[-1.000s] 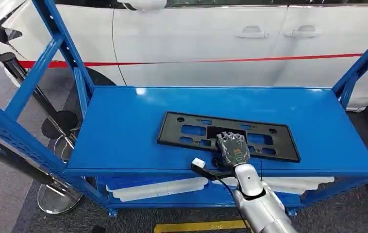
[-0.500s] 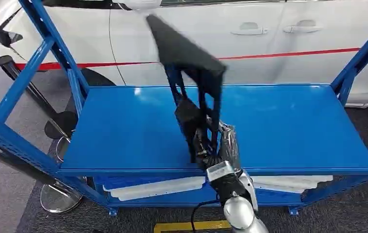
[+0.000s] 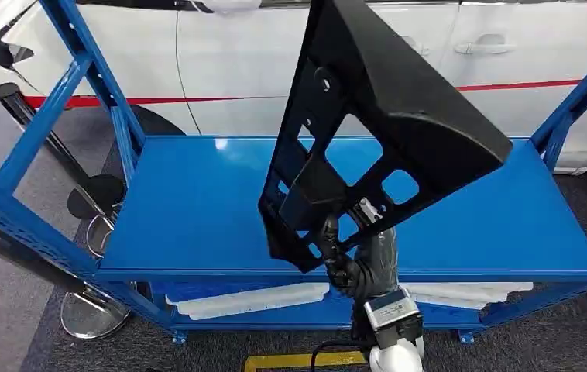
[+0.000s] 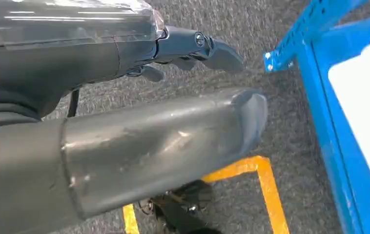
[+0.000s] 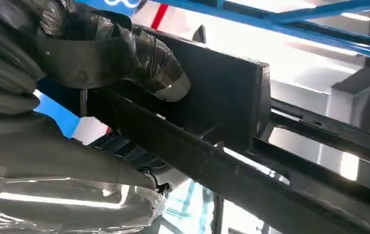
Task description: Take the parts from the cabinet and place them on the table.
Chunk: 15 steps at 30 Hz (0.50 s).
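My right robot hand (image 3: 362,262) grips the black plastic part (image 3: 368,124) by its lower edge, holding it tilted upright above the blue cabinet shelf (image 3: 197,209). My left robot hand (image 4: 139,112) hangs beside the cabinet, fingers spread, holding nothing.

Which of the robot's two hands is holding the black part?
The right hand grips the black plastic frame, lifted off the blue shelf. The left hand hangs over grey floor, holding nothing.

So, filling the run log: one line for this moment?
right hand grips black plastic panel | panel above blue shelf | left hand holds nothing
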Available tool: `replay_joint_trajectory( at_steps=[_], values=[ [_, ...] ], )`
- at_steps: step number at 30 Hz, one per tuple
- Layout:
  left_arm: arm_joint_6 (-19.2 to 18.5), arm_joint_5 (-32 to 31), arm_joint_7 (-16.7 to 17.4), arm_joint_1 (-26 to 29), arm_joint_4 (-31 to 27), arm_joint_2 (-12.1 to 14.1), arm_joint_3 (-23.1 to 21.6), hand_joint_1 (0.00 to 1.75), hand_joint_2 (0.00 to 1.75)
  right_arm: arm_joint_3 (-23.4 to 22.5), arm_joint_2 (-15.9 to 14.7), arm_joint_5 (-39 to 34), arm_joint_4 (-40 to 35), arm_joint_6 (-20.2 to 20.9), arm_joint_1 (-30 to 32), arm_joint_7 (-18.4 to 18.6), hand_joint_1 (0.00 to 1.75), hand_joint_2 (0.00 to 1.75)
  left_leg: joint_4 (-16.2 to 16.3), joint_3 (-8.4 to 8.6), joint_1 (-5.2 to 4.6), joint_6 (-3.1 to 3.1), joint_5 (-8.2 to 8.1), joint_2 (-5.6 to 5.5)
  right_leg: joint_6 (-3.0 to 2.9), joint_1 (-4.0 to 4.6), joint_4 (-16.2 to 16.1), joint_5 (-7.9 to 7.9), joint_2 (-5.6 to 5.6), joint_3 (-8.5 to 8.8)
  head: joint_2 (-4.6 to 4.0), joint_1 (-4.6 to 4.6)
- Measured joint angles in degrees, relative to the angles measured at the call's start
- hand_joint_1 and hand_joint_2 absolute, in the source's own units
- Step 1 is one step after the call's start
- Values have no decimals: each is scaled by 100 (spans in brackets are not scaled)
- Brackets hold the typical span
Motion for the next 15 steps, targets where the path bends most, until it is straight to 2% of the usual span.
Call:
replay_joint_trajectory(
  at_steps=[1, 3, 4, 5, 6, 7, 8, 9, 10, 13, 14, 15],
  values=[
    [0, 0, 7, -7, 0, 2, 15, 0, 0, -24, -4, -4, 0, -29, 24, 18, 175, 175, -1, -8, 1, 36, 4, 1, 12, -11, 280, -196, 3, -130, 0, -2],
    [2, 44, 24, -13, 0, -4, 81, 0, 0, -92, -4, -50, 39, -46, 189, 0, 175, 175, -1, -17, -4, 44, 3, -2, 47, -33, 1201, -634, 2, -570, 0, -2],
    [7, 57, 28, -7, 0, -4, 113, 0, 0, -116, -11, -54, 85, -53, 302, -61, 175, 175, 13, -22, -4, 46, 16, -1, 60, -34, 1568, -747, 2, -754, 0, -2],
    [18, 57, 28, -4, 0, -9, 144, 0, 0, -127, -17, -116, 116, -35, 409, -111, 175, 175, 19, -23, -4, 46, 15, -2, 67, -38, 1659, -713, 2, -807, 0, 0],
    [15, 55, 26, -3, 0, -18, 166, 0, 0, -144, -17, -250, 151, 11, 529, -192, 175, 175, 28, -23, -4, 42, 12, -8, 63, -46, 1461, -540, 1, -718, 0, -2],
    [-9, 53, 15, -3, 0, -39, 186, 0, 0, -157, -17, -361, 173, 59, 636, -278, 175, 175, 39, -21, -4, 35, 6, -19, 49, -52, 1063, -300, 1, -521, 0, 0],
    [-33, 53, 2, -8, 0, -57, 205, 0, 0, -168, -17, -441, 197, 96, 728, -356, 175, 175, 55, -19, -4, 19, -5, -28, 27, -54, 503, -27, 1, -247, 0, 0],
    [-42, 50, -2, -10, 0, -70, 223, 0, 0, -171, -17, -470, 210, 105, 798, -393, 175, 175, 73, -25, -4, 1, -17, -34, -3, -53, 18, 141, 4, -11, 0, 0],
    [-37, 48, -4, -14, 0, -81, 234, 0, 0, -179, -17, -540, 232, 153, 844, -409, 175, 175, 109, -56, -49, -37, -36, -34, -20, -5, -67, 107, 7, 12, 0, -2],
    [-15, 18, 2, -14, 0, -90, 278, 0, 0, -245, -11, -776, 236, 319, 1038, -476, 175, 175, 78, -63, -36, -122, 6, -32, -82, 2, -59, 140, 22, -31, 0, -2],
    [-15, 7, 6, -5, 0, -94, 297, 0, 0, -260, -2, -848, 234, 354, 1087, -520, 175, 175, 84, -72, -40, -165, 15, -38, -146, -25, -114, 184, 15, -43, 0, -2],
    [-11, 7, 15, -9, 0, -94, 317, 0, 0, -271, 11, -890, 234, 382, 1129, -555, 175, 175, 158, -109, -24, -189, -110, -24, -198, -47, -139, 222, -4, -51, 0, -4]
  ],
)
